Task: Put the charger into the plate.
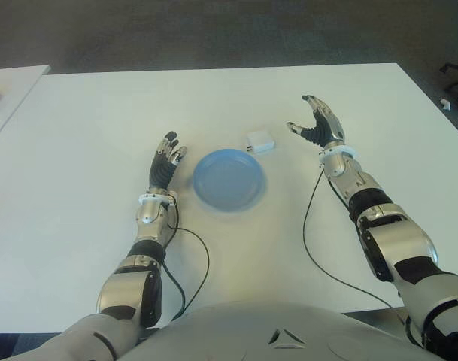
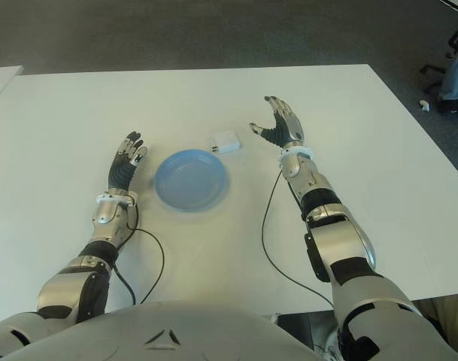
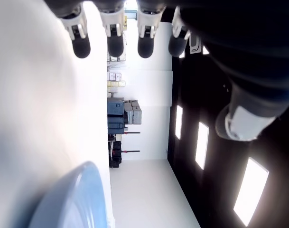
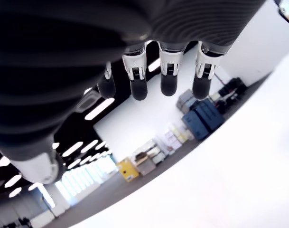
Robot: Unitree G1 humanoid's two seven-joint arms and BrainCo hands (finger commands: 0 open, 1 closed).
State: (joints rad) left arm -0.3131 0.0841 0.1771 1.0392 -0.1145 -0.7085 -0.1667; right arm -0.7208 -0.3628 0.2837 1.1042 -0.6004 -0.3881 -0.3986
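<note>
White and smooth, the counter [image 1: 78, 150] fills most of the view, with dark carpet floor behind it. Near the middle lies the plate [image 1: 229, 179], round, shallow, light blue, with a plain matte surface like plastic. The charger [image 1: 260, 141] is a small white block with rounded corners; it lies on the counter just beside the far right edge of the plate, outside the rim, and I cannot tell if it touches it.

Both hands hold nothing. The right hand [image 1: 319, 126] shows to the right of the charger, a little apart from it, with fingers spread and the palm turned toward the charger. The left hand [image 1: 165, 162] shows just left of the plate, its fingers extended and relaxed.

The step in hand seems to be the reach for the charger, so the task is not yet started in effect. To do it well, the right hand should come over the block and close thumb and fingers on two opposite flat sides, because the smooth shell may slip. Then only a short lift and move toward the left is needed, and the release should be low above the plate centre.
</note>
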